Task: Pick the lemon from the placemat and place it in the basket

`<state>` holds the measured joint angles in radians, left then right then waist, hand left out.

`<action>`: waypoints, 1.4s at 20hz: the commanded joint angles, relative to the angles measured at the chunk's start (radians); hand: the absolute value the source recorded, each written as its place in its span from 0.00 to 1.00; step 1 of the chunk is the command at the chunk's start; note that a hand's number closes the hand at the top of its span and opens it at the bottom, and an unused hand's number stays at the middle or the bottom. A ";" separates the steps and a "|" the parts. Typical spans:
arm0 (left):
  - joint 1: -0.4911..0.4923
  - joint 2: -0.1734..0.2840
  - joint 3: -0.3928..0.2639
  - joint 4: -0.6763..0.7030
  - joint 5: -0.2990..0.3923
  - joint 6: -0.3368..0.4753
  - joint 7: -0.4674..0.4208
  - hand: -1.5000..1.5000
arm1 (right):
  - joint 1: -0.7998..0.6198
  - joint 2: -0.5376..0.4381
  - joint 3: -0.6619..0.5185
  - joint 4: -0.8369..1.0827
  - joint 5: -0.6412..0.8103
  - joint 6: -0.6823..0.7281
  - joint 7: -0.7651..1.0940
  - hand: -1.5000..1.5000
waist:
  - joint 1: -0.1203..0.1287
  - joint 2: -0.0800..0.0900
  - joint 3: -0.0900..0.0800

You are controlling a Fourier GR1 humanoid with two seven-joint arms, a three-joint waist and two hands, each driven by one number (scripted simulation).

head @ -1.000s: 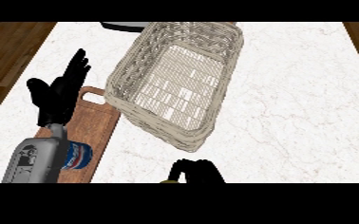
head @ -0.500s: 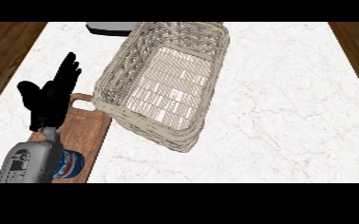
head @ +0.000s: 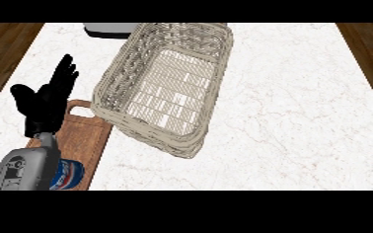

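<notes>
Your left robot hand [head: 45, 101] rests wide open at nine o'clock. No lemon or right hand shows — find both first, then aim for the basket [head: 164, 86].

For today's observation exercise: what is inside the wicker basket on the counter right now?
Nothing shows inside the basket: only its bare woven floor and walls. No lemon is in view. The near wall hides a thin strip of the floor. The left hand rests open beside it.

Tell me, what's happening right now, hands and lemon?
Left hand open, resting over the cutting board. Right hand out of view. No lemon visible. Basket holds nothing.
</notes>
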<state>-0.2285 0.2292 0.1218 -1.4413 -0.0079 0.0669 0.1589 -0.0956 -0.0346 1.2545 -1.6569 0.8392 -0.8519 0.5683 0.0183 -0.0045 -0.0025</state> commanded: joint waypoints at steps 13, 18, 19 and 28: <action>-0.012 -0.007 -0.007 -0.006 -0.007 0.008 0.014 0.50 | -0.227 0.031 -0.184 -0.055 0.176 0.058 0.353 1.00 | 0.007 0.007 -0.001; -0.002 -0.026 -0.029 -0.016 -0.009 0.002 0.007 0.50 | -0.316 0.031 -0.216 -0.016 0.188 0.108 0.454 1.00 | 0.037 0.011 -0.001; -0.008 -0.035 -0.030 -0.006 -0.012 0.010 -0.005 0.50 | -0.343 0.031 -0.249 0.001 0.189 0.126 0.475 1.00 | 0.031 0.014 -0.001; -0.020 -0.033 -0.047 -0.021 -0.015 -0.003 0.012 0.50 | -0.691 0.035 -0.429 0.232 0.001 0.186 0.648 1.00 | 0.071 0.014 0.000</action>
<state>-0.2598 0.2009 0.0798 -1.4557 -0.0265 0.0695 0.1739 -0.6416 -0.0021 0.9329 -1.5327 0.9122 -0.6749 1.0796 0.0791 0.0006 -0.0039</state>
